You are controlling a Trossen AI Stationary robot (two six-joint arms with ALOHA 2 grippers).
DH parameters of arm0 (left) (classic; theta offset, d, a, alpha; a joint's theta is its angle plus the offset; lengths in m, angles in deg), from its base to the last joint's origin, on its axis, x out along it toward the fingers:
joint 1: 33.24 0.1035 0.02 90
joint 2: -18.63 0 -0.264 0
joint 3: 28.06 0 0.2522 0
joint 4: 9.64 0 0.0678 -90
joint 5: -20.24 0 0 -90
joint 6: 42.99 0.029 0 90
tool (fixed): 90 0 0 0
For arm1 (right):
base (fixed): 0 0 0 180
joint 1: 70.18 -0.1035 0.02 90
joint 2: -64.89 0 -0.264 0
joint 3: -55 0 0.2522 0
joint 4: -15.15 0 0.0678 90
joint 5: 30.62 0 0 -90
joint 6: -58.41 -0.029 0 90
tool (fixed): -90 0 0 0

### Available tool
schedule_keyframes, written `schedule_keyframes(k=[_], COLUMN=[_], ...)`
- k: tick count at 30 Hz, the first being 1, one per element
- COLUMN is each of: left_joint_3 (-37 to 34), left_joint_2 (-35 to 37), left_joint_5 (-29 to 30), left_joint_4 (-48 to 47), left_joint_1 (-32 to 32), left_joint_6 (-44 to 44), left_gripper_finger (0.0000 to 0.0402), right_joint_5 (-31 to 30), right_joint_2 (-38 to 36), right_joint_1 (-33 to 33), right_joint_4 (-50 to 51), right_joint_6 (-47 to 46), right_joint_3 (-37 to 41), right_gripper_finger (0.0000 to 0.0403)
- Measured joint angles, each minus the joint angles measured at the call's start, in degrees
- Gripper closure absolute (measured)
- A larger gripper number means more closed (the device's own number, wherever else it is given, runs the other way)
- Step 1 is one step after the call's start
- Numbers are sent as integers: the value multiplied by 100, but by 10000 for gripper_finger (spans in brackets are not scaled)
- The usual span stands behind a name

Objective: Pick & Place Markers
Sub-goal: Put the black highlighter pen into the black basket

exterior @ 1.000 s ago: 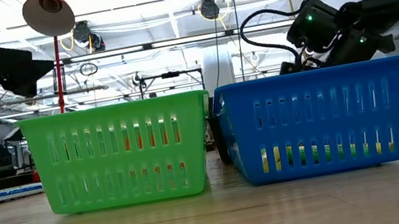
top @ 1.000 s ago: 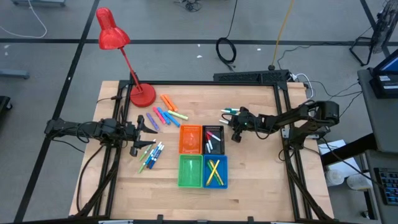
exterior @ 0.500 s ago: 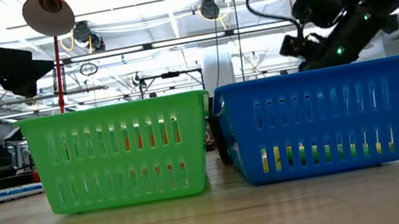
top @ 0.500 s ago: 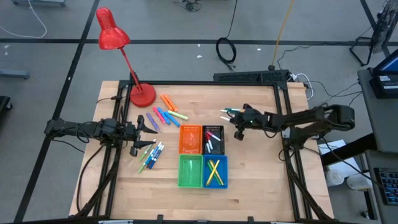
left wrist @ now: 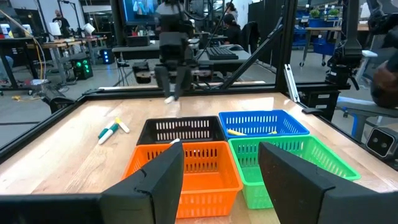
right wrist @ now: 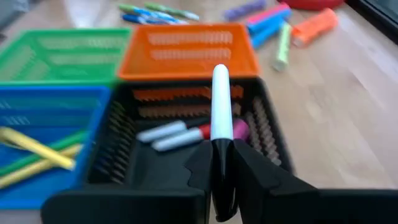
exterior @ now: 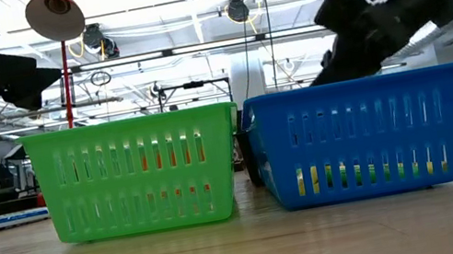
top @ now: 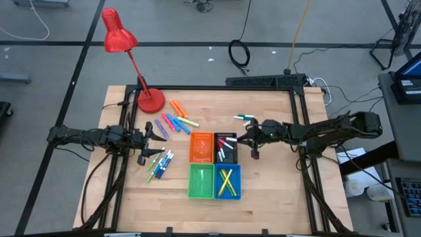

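Observation:
My right gripper (top: pixel 245 137) hangs above the right edge of the black bin (top: pixel 225 147), shut on a white marker with a black end (right wrist: pixel 220 99). Inside that bin lie a few markers (right wrist: pixel 180 134). Loose markers lie on the table in a far-left group (top: pixel 176 121), a near-left group (top: pixel 160 164) and a small far group (top: pixel 245 118). My left gripper (left wrist: pixel 221 180) waits open at the table's left, pointing level toward the bins. The low view shows my right gripper (exterior: pixel 333 66) above the blue bin's rim. My right gripper pinches the marker's black end (right wrist: pixel 222 163) between its two fingers. The marker lies along the fingers and sticks out forward, white end first. The fingers slant down from the table's right side. The marker is lifted clear, above the black bin.
Four bins stand together mid-table: orange (top: pixel 201 147), black, green (top: pixel 201 181) and blue (top: pixel 227 182), the blue one holding yellow markers (top: pixel 227 180). A red desk lamp (top: pixel 150 100) stands at the far left. Bare wood lies along the near edge.
My right gripper has risen from the far group of markers and come toward the black bin, tipping up from pointing steeply down to a shallow downward slant. The white marker has gone up with it, clear of the table.

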Motion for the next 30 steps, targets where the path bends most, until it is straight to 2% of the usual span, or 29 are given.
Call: schedule_keyframes(k=[9,15,26,30], left_joint_3=[0,0,0,0], left_joint_2=[-1,1,0,-2], left_joint_5=[1,1,2,2], left_joint_4=[0,0,0,-7], left_joint_1=[2,2,1,0], left_joint_6=[0,0,0,0], left_gripper_finger=[190,190,190,190], right_joint_5=[27,27,-25,-37], right_joint_2=[119,540,1488,1590], right_joint_1=[-475,-560,-546,-505], right_joint_4=[-616,-1052,-1053,-1066], right_joint_6=[-46,-48,-38,-4], right_joint_3=[0,-28,-397,-422], right_gripper_finger=[368,372,371,367])
